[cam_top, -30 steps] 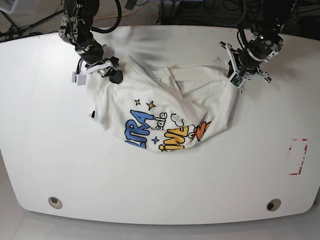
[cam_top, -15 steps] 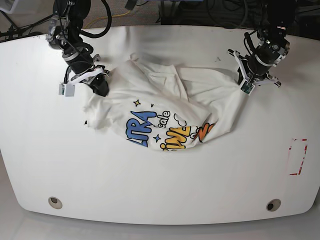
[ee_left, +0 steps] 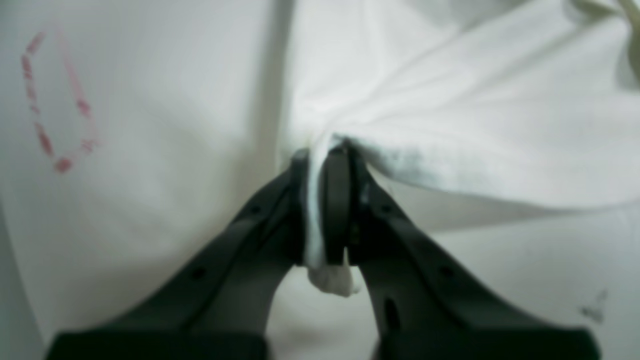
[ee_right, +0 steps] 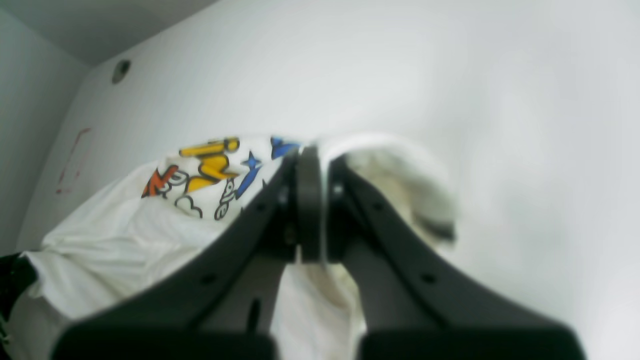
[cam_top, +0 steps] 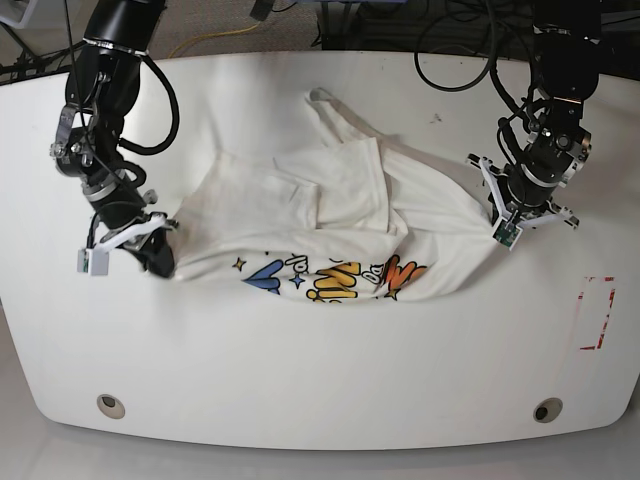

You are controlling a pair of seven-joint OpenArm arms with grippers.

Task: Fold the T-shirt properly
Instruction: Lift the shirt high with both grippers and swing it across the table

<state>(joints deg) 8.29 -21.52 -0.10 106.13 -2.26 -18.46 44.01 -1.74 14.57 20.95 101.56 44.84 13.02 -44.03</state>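
Observation:
The white T-shirt (cam_top: 330, 210) lies stretched across the middle of the table, crumpled, with the blue and yellow lettering (cam_top: 330, 278) along its near edge. My left gripper (cam_top: 497, 228) on the base view's right is shut on the shirt's right edge; the left wrist view shows white cloth (ee_left: 320, 240) pinched between its jaws. My right gripper (cam_top: 160, 252) on the base view's left is shut on the shirt's left edge; the right wrist view shows its jaws closed on cloth (ee_right: 325, 150) beside the print (ee_right: 210, 170).
A red dashed rectangle (cam_top: 597, 312) is marked on the white table (cam_top: 330, 380) at the right. Two round holes (cam_top: 110, 405) sit near the front edge. Cables lie beyond the far edge.
Both grippers have moved toward the table's front, dragging the shirt with them. The shirt has spread wider and the lettering now sits along its near edge.

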